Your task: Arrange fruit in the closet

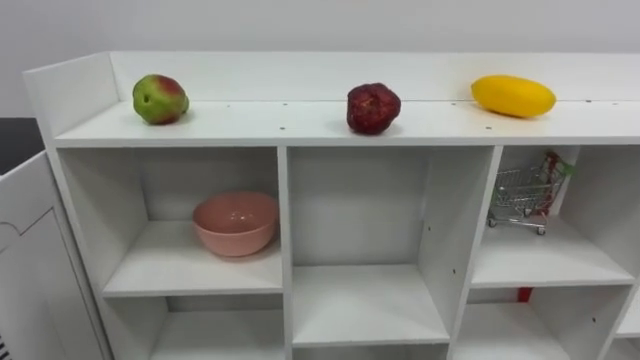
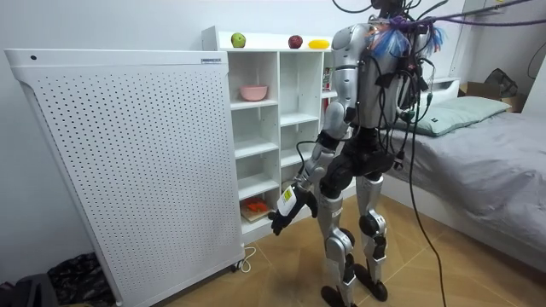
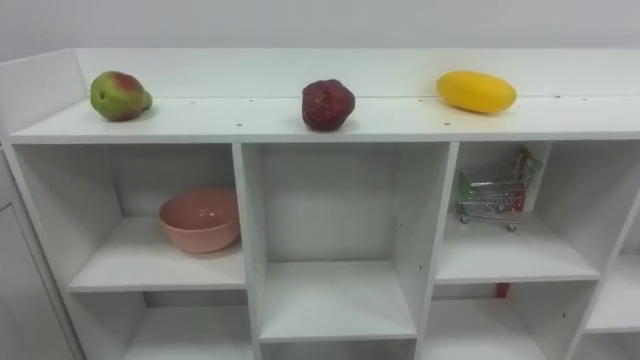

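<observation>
Closet (image 1: 284, 230) shelves gape mostly bare; green fruit (image 1: 159, 99), dark red fruit (image 1: 373, 108) and yellow fruit (image 1: 513, 95) sit spaced along its top, seemingly awaiting arranging. Left hand (image 2: 283, 217) hangs low before it, grasp indiscernible.

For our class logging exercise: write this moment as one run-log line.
closet top: green-red fruit, dark red fruit, yellow fruit | shelves: pink bowl, toy cart | left hand: low

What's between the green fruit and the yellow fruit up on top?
A dark red fruit sits between them, shown in the left eye view.
</observation>
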{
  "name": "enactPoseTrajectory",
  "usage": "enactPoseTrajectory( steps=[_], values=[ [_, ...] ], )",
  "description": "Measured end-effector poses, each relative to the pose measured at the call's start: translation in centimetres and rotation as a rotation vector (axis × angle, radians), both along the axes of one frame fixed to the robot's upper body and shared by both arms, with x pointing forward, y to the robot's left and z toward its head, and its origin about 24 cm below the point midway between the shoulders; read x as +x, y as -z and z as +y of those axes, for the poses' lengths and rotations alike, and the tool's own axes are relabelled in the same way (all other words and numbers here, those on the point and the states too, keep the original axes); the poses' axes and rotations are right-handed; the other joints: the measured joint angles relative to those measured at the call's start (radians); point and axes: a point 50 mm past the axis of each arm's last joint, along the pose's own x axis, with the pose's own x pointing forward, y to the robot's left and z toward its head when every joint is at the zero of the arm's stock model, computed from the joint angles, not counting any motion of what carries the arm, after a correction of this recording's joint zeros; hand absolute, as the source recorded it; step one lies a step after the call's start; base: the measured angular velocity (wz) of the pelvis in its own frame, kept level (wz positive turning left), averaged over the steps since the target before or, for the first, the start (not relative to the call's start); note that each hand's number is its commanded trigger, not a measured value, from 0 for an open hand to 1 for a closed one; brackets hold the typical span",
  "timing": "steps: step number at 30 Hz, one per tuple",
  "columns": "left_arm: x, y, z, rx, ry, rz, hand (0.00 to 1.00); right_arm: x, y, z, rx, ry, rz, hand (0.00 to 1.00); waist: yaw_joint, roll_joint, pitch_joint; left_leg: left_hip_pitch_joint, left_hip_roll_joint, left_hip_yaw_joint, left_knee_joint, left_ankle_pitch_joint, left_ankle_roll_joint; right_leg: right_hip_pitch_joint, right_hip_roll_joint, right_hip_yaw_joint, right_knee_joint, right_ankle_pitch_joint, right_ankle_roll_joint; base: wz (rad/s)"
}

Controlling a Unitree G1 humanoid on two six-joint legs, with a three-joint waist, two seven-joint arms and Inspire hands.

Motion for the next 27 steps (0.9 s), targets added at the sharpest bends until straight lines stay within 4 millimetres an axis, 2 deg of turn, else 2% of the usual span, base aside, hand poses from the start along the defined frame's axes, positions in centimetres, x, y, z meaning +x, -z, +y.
enactPoseTrajectory(
  steps=[5,7,10,12,16,22,27],
  values=[
    [0.5,-0.2,0.2,0.002,0.058,-0.017,0.00,1.8,-4.1,0.3,-0.129,-0.011,-0.172,0.00,0.024,-0.013,-0.0019,0.001,0.002,-0.003,0.000,0.000,0.000,0.000,0.001,0.000,0.000,0.000,0.000,-0.02],
    [0.6,-0.1,0.1,-0.006,0.060,-0.020,0.00,3.1,-6.3,1.0,-0.188,-0.046,-0.262,0.00,0.028,-0.013,-0.0018,0.001,0.001,-0.002,0.001,0.000,0.000,-0.001,0.000,-0.001,0.000,0.001,0.000,-0.04],
    [0.8,-0.2,0.1,-0.006,0.065,-0.031,0.00,4.4,-8.3,2.0,-0.225,-0.093,-0.362,0.00,0.028,-0.008,-0.0020,0.001,0.003,-0.002,0.006,0.000,0.000,0.001,0.000,-0.004,0.000,0.005,0.000,0.00],
    [1.4,-0.3,0.1,-0.006,0.077,-0.051,0.00,4.7,-9.4,2.2,-0.240,-0.106,-0.411,0.00,0.041,-0.006,-0.0030,-0.003,0.003,-0.002,0.011,0.000,0.000,-0.002,0.000,-0.004,0.002,0.008,0.000,0.00],
    [1.0,-0.2,0.1,-0.024,0.083,-0.034,0.00,5.6,-12.0,2.8,-0.255,-0.126,-0.526,0.00,0.049,0.002,-0.0054,-0.017,0.003,-0.010,0.016,0.001,0.001,-0.004,-0.001,-0.017,0.003,0.013,0.000,0.04],
    [0.5,0.0,-0.3,-0.070,0.084,-0.005,0.00,7.7,-15.3,3.7,-0.270,-0.176,-0.656,0.00,0.050,-0.002,-0.0070,-0.019,0.003,-0.019,0.016,0.003,0.000,0.001,0.000,-0.025,0.002,0.013,0.000,0.03],
    [0.6,0.0,-0.4,-0.087,0.087,-0.002,0.00,8.7,-18.0,4.2,-0.304,-0.198,-0.755,0.00,0.055,-0.005,-0.0075,-0.026,0.002,-0.021,0.017,0.004,0.000,-0.005,-0.001,-0.034,0.001,0.013,0.000,0.01]
  ],
)
